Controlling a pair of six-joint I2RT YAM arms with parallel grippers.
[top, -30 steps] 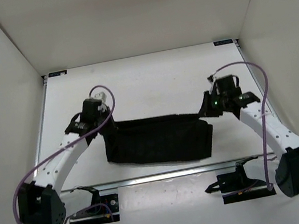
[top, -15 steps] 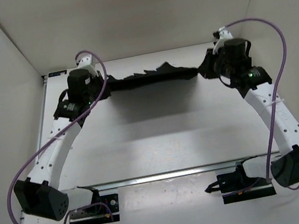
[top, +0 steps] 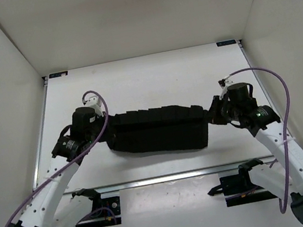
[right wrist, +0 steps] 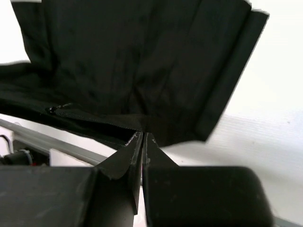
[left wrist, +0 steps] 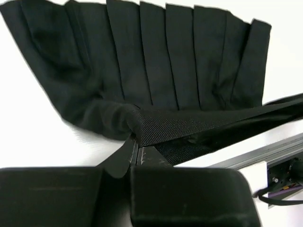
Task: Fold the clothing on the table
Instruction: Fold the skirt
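White arms point(top: 48, 193), black joints point(top: 82, 121), purple cables point(top: 90, 92)

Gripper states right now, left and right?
Left gripper: closed, holding the clothing at one end.
Right gripper: closed, holding the clothing's other end.

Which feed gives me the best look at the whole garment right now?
Top external: the clothing shows whole, a long band across the table. Left wrist shows only pleats near the left gripper; right wrist only a dark close-up at the right gripper.
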